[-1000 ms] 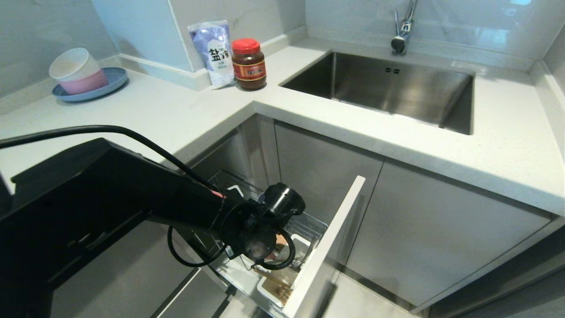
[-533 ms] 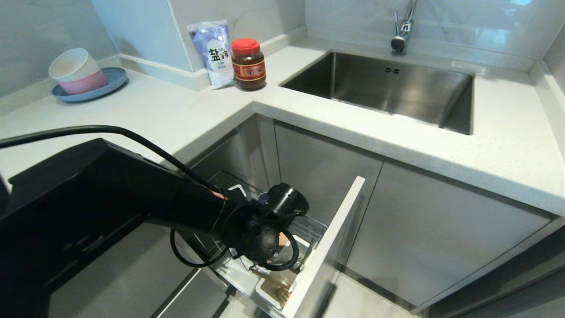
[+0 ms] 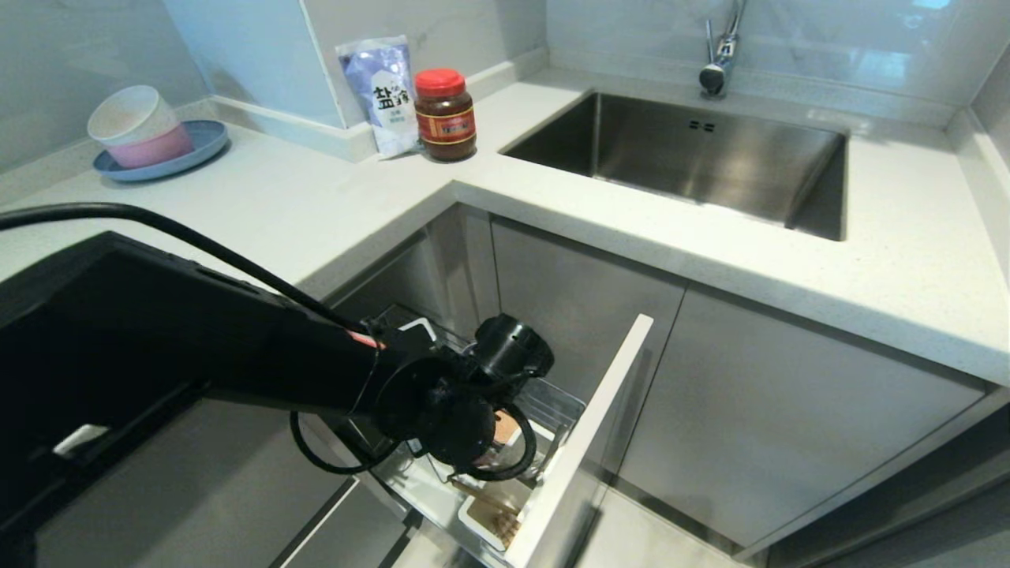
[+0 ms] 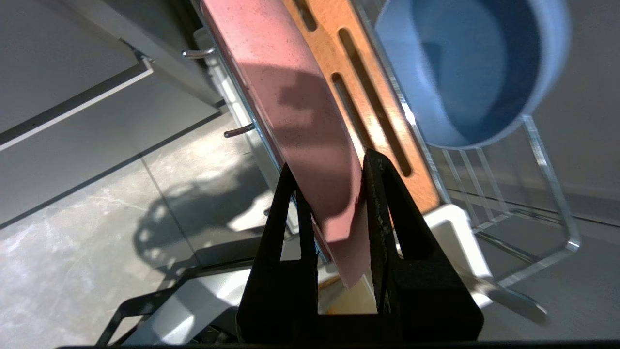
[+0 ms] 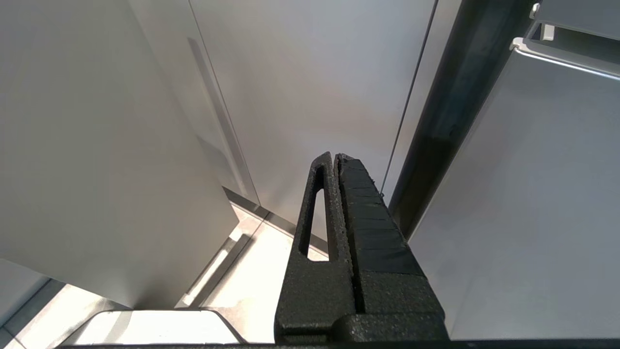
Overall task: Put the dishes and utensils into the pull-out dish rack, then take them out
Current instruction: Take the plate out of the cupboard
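On the counter at far left, a smaller blue plate (image 3: 162,154) with stacked bowls is seen. Lower down, the left gripper (image 4: 334,169) is reached into the pull-out dish rack (image 3: 552,410), its two fingers clamped on the rim of the pink plate (image 4: 290,106), which is stood on edge beside the slotted wooden bar (image 4: 373,111). The blue-grey bowl (image 4: 474,68) is seated just past that bar. The right gripper (image 5: 336,160) is parked by the cabinet fronts, fingers pressed together.
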Tool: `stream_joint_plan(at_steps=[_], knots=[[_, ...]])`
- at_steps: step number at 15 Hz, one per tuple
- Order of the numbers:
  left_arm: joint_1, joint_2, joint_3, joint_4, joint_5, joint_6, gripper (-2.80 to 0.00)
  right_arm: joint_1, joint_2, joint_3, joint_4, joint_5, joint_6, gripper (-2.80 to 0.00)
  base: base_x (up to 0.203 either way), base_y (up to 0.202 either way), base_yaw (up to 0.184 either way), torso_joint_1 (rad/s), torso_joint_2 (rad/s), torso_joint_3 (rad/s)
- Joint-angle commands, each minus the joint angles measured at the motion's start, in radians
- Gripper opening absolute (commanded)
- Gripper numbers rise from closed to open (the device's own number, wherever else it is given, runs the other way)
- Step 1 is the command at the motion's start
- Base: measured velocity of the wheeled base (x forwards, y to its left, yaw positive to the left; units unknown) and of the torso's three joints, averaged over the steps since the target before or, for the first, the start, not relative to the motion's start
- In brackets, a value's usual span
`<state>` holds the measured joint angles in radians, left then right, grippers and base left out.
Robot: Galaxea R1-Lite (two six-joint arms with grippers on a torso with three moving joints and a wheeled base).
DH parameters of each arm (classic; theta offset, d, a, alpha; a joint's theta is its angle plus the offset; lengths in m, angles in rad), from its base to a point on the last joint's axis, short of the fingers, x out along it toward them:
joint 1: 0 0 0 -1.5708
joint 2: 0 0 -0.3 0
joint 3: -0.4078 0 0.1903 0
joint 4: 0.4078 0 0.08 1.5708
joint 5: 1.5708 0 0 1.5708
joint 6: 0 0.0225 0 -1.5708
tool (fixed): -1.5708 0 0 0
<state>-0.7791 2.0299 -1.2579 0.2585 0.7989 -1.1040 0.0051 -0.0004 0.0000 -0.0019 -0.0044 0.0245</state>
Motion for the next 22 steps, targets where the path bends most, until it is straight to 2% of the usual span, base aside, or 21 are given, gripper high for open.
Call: stream_joint_plan(at_steps=[1,8,12,15,17,20,22], knots=[[-0.008,-0.075,0.002,0.002,0.009,-0.004,-2.80,-0.001,-0.004,0.002,-0.001,0.000,0.000,-2.80,0.000,0.000,0.000,0.000,0.00,0.000],[-0.044,-0.167,0.002,0.027,0.030,-0.001,-2.80,0.001,-0.004,0.002,0.000,0.000,0.000,-2.80,0.000,0.000,0.000,0.000,0.00,0.000],[-0.111,-0.297,-0.001,0.072,0.030,0.008,-2.80,0.000,-0.004,0.002,-0.001,0.000,0.000,-2.80,0.000,0.000,0.000,0.000,0.00,0.000],[-0.168,-0.414,-0.012,0.108,0.034,0.047,-2.80,0.001,-0.004,0.002,-0.001,0.000,0.000,-2.80,0.000,0.000,0.000,0.000,0.00,0.000],[-0.201,-0.478,-0.028,0.119,0.069,0.075,-2.80,0.001,-0.004,0.002,-0.001,0.000,0.000,-2.80,0.000,0.000,0.000,0.000,0.00,0.000],[-0.224,-0.546,-0.058,0.121,0.168,0.124,-2.80,0.000,-0.004,0.002,0.000,0.000,0.000,-2.80,0.000,0.000,0.000,0.000,0.00,0.000],[-0.227,-0.595,-0.075,0.119,0.181,0.162,-2.80,0.000,-0.004,0.002,-0.001,0.000,0.000,-2.80,0.000,0.000,0.000,0.000,0.00,0.000]])
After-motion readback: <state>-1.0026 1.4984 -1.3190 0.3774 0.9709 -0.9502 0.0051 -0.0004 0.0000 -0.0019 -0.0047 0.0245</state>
